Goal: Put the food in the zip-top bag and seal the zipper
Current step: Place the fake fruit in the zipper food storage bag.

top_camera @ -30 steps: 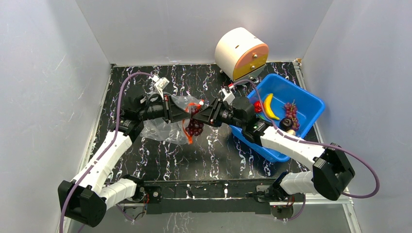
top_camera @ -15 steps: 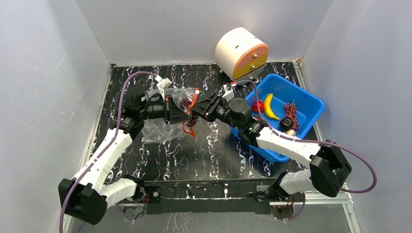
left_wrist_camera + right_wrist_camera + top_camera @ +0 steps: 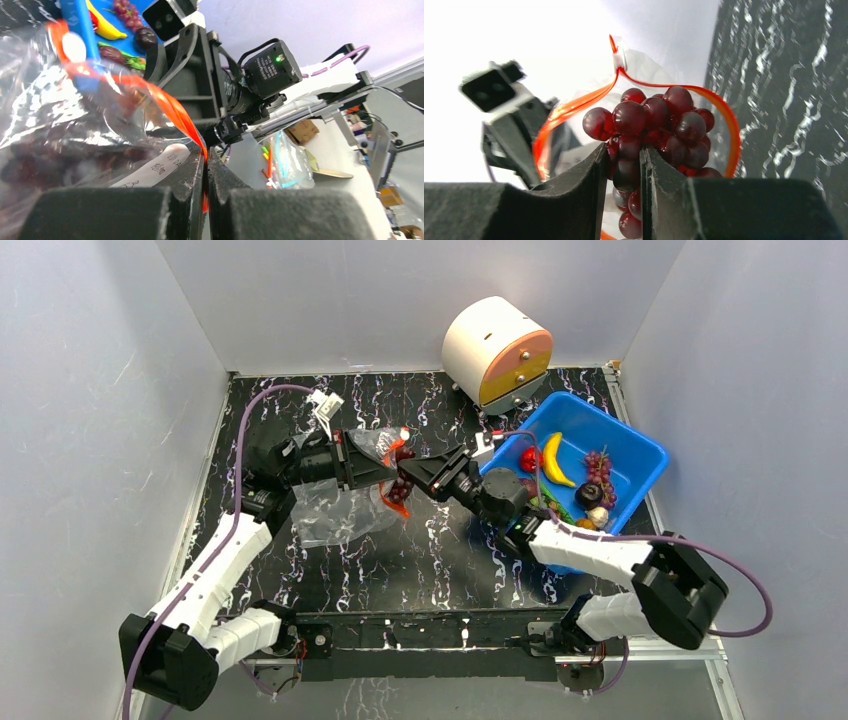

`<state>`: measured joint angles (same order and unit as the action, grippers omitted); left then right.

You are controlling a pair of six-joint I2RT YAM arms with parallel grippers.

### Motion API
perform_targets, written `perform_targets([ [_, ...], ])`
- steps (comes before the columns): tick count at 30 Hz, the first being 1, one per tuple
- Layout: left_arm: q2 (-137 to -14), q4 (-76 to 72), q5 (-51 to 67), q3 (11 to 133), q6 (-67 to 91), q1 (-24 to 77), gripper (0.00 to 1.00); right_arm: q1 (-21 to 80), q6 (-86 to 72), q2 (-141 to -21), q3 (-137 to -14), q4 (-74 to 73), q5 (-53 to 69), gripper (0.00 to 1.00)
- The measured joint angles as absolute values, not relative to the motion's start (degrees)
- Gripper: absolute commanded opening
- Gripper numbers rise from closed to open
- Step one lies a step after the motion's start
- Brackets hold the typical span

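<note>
Both arms are the same kit: the left arm [image 3: 215,565] and the right arm [image 3: 590,550] have white shells on the long links and chunky black blocks at the joints. Each one trails a purple cable [image 3: 243,455], and each wrist wears a little white camera box [image 3: 327,407]. The fingers [image 3: 574,200] are matte black wedges with flat inner faces. The right arm's black wrist module [image 3: 270,65] has tiny white print and a lit green LED [image 3: 278,58]. Bases sit on a black rail [image 3: 430,632].
</note>
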<state>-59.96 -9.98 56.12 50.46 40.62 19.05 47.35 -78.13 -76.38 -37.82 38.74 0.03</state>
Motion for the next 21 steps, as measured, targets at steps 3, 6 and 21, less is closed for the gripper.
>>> perform_targets([
  [3, -59.9, -13.8, 57.6, 49.3, 44.2, 19.1, 0.0, 47.4, -78.0, -72.7, -37.7, 38.9, -3.3, 0.24],
  [6, -59.7, -13.8, 57.9, 49.2, 44.3, 19.1, 0.0, 47.4, -77.9, -69.4, -37.7, 39.9, -4.6, 0.26],
  [21, -66.9, -29.7, 59.5, 46.7, 55.2, 19.2, 0.0, 47.6, -82.5, -77.5, -32.5, 46.6, -2.6, 0.29],
])
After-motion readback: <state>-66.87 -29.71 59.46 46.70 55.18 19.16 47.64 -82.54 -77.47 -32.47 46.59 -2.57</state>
